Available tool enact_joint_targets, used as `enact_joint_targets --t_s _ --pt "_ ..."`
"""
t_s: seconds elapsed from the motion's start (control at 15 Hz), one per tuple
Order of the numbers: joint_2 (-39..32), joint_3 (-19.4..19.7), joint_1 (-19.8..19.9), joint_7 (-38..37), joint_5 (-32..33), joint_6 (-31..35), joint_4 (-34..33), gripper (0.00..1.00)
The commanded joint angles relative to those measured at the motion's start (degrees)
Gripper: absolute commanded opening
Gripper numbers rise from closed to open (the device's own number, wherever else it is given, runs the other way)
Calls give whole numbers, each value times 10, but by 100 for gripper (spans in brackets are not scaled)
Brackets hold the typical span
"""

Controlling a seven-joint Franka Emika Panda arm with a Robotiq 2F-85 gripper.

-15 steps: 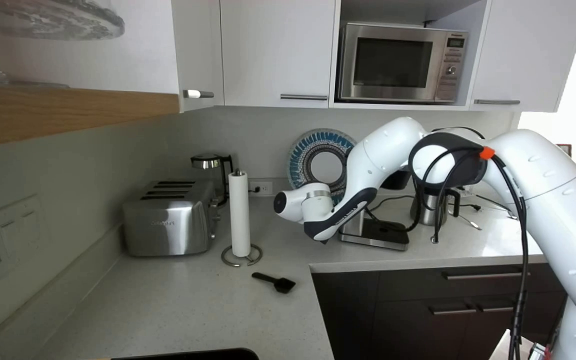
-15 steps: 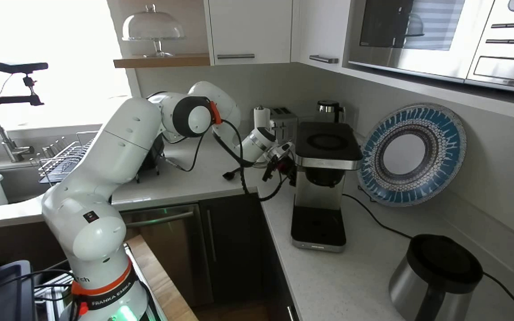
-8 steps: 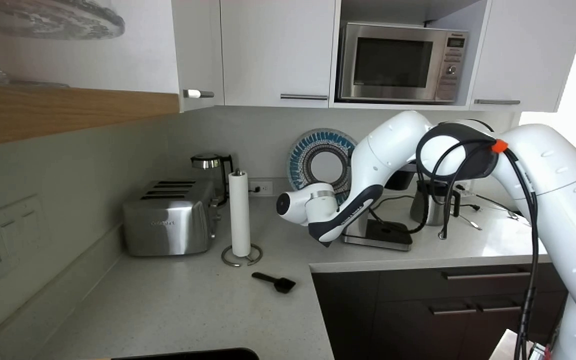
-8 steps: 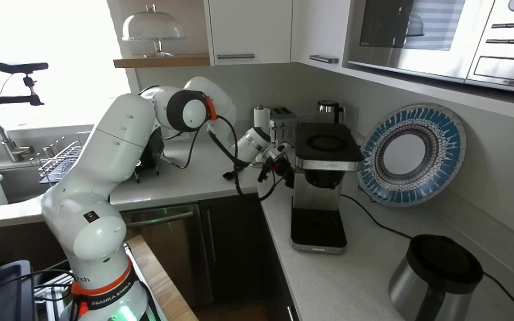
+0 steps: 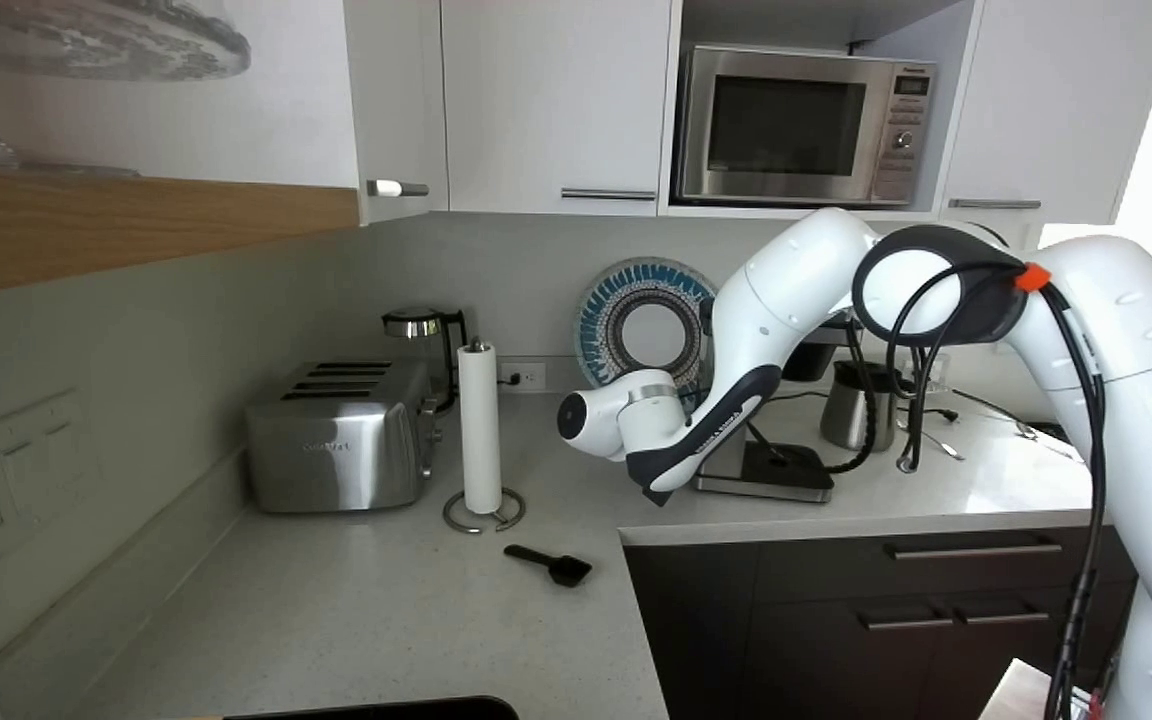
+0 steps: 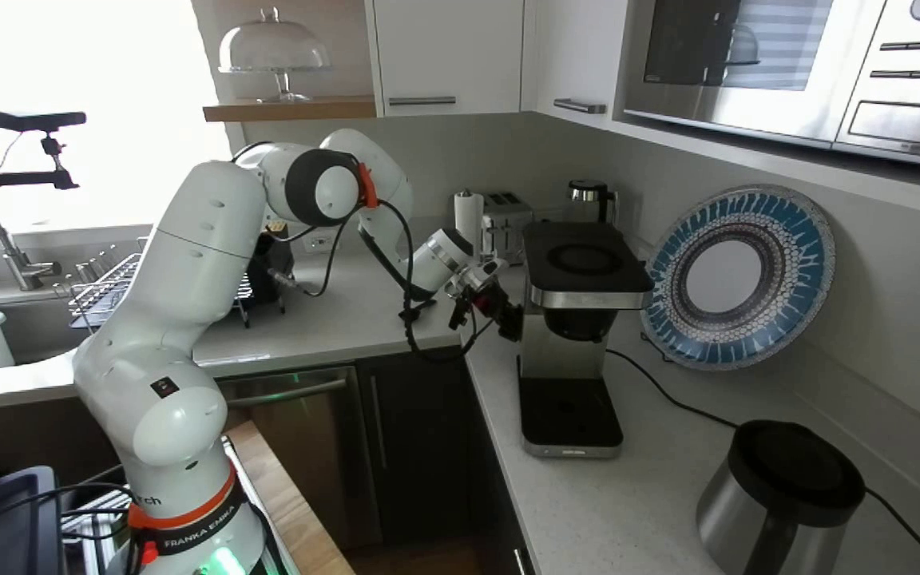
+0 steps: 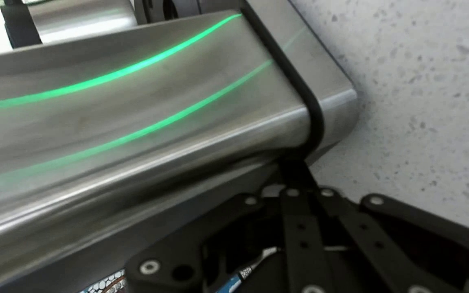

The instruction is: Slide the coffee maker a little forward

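Right of centre in an exterior view: C-shaped black-and-silver coffee maker [image 6: 564,351]. Lower right, wrist view: black metal gripper [image 7: 298,170], fingers together, tips against coffee maker.

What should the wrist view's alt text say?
Closed black fingers point at the coffee maker, low on its brushed-metal body near the pale speckled countertop; whether they touch it is unclear. Green light streaks curve across the metal.
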State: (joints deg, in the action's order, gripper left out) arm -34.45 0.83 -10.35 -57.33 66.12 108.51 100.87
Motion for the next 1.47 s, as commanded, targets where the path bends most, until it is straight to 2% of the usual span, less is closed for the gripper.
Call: enact_joint_targets --t_s 0.0,0.27,0.6,0.87,0.93,1.07,1.4 --pt "56 -1 12 -41 -27 -41 114 0" --pt "111 -10 29 -21 -54 -29 152 0" --pt "157 -2 30 -23 -87 -45 189 0" --pt "163 3 21 -86 52 21 200 0" --pt "157 -2 27 -93 62 29 194 0" --pt "169 -14 41 -89 55 57 199 0" --pt "238 -32 68 -10 -10 172 234 0"
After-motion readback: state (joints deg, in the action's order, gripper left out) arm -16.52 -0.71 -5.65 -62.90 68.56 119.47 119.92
